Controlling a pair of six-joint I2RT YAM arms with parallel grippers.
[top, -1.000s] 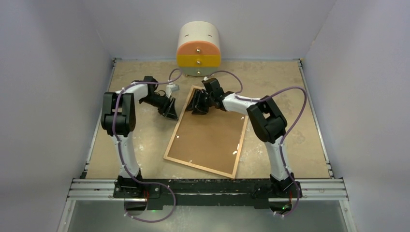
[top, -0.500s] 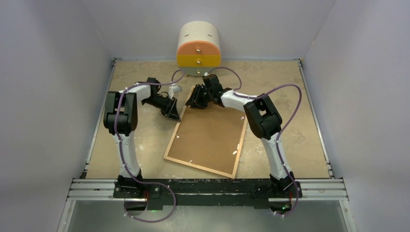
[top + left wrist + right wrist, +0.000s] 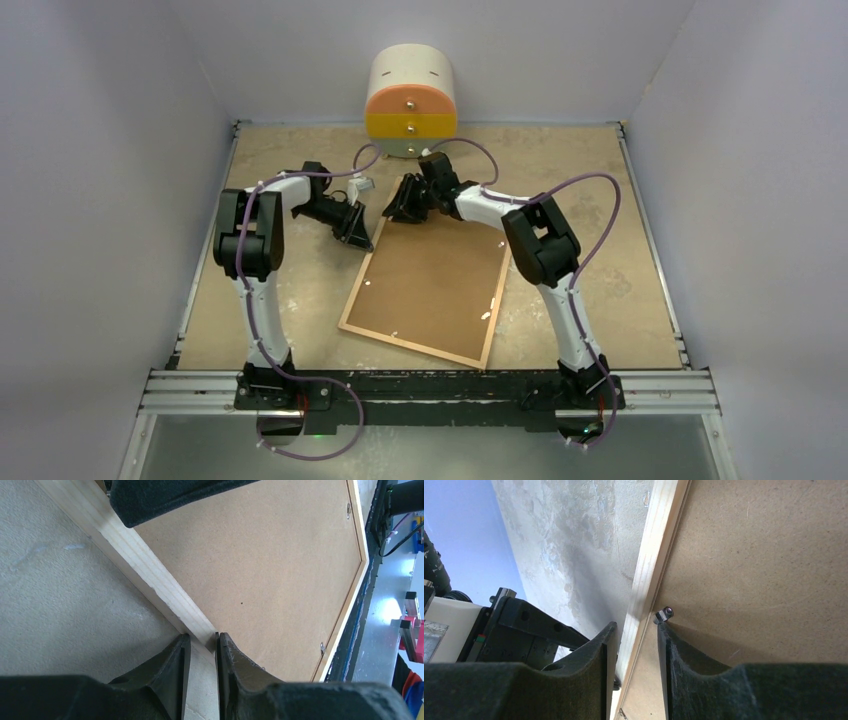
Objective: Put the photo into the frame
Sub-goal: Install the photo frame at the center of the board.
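Your left gripper (image 3: 201,637) is narrowed down around the long left rail of the frame (image 3: 137,562). The pale wooden rail fills the slot between the two black fingers (image 3: 172,675), so it looks pinched there, about midway along its length

Your right gripper (image 3: 634,627) straddles the same long left rail of the frame, one finger outside over the table (image 3: 574,540) and the other inside over the backing board (image 3: 764,555). A sliver of board shows between the inner finger and the wood, so you cannot tell whether the jaws actually press on the rail. A small metal clip (image 3: 664,614) sits right at the tip of the inner finger

From above, both grippers meet along the far half of that left rail, just beside each other, the right one slightly farther from the bases

The frame lies flat on the mottled beige table, back side up, filled edge to edge by the plain brown backing board. It sits askew: the far end leans to the right, near the round cabinet (image 3: 411,100) with orange and yellow drawer fronts against the back wall, and the near end points toward the arm bases
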